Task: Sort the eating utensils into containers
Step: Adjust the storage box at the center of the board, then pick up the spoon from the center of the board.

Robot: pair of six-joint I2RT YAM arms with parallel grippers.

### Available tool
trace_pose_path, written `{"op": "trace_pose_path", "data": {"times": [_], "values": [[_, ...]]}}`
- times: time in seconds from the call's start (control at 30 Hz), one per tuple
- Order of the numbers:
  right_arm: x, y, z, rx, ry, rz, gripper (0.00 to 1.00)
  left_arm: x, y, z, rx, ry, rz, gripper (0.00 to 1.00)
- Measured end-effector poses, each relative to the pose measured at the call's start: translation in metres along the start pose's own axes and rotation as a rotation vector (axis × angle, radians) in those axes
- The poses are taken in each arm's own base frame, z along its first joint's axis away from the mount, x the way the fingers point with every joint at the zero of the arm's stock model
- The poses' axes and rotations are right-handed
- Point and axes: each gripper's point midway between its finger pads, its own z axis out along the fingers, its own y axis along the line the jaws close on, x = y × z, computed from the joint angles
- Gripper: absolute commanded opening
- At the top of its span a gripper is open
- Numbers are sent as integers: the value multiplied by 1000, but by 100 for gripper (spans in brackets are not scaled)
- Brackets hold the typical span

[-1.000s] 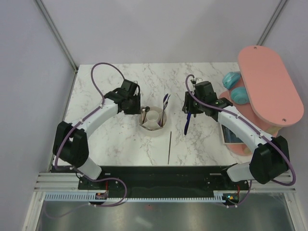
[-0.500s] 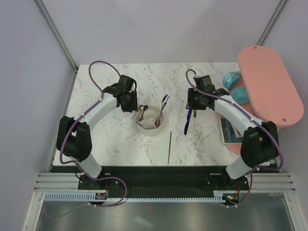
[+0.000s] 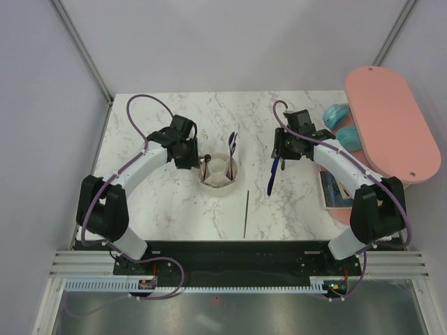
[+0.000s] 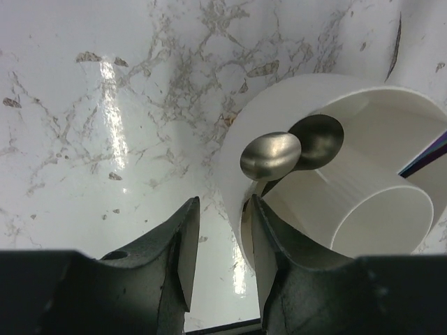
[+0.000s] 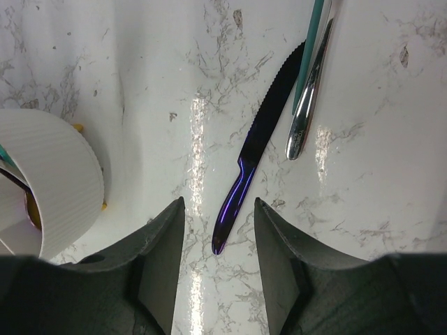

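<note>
At the left gripper (image 4: 223, 206), jaws apart and set astride the side wall of the white holder (image 4: 230, 167): one finger (image 4: 183, 258) outside, with a strip of table (image 4: 84, 139) showing between it and the wall, the other inside the rim and very close to the wall. Not clenched on it. Just beyond the fingertips, inside the ring section, two silver spoons (image 4: 271, 155), bowls up and touching each other. Next to them the central cup (image 4: 380, 216); at the far edge of the holder a purple utensil (image 4: 427, 155).

At the right gripper (image 5: 218, 213), jaws released too, grasping nothing. Flat on the table between the two fingers, the handle end of a dark blue knife (image 5: 258, 139), touching neither side; toothed blade pointing away from the jaws. Just beside the blade, a silver utensil (image 5: 307, 105) and a teal utensil (image 5: 312, 42), close together. Holder off to the left in this view, apart from the gripper.

Nearer to the arm bases, alone on the table, a thin stick (image 3: 246, 215).
</note>
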Motion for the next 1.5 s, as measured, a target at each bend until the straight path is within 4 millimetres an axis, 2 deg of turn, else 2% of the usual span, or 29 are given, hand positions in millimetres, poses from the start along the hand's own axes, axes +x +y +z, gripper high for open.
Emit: {"op": "trace_pose_path", "data": {"times": [0.2, 0.5, 0.57, 0.67, 0.73, 0.83, 0.93, 1.07, 1.2, 1.4, 1.5], "values": [[3, -5, -10, 22, -14, 0, 53, 13, -1, -13, 12, -10, -4, 43], [15, -28, -6, 135, 23, -2, 54, -9, 4, -52, 3, -163, -16, 46], [12, -33, -5, 166, 18, -4, 54, -13, 6, -60, -2, -195, -20, 46], [-2, -36, -2, 203, 1, -7, 54, -17, 7, -65, -6, -219, -23, 45], [-23, -35, 7, 218, -20, -16, 54, -15, 8, -65, -6, -219, -25, 45], [-53, -31, 33, 230, -33, -35, 54, -8, 11, -63, -11, -207, -27, 45], [-67, -30, 63, 243, -20, -44, 52, -4, 13, -63, -14, -202, -26, 45], [-69, -37, 94, 277, 18, -46, 45, -2, 14, -66, -10, -208, -27, 45], [-80, -45, 108, 310, 16, -46, 47, 0, 15, -69, -5, -216, -32, 45], [-103, -56, 110, 333, -27, -30, 47, 6, 17, -67, -5, -202, -33, 45], [-104, -60, 114, 336, -24, -27, 47, 6, 15, -67, 5, -198, -32, 45]]}}
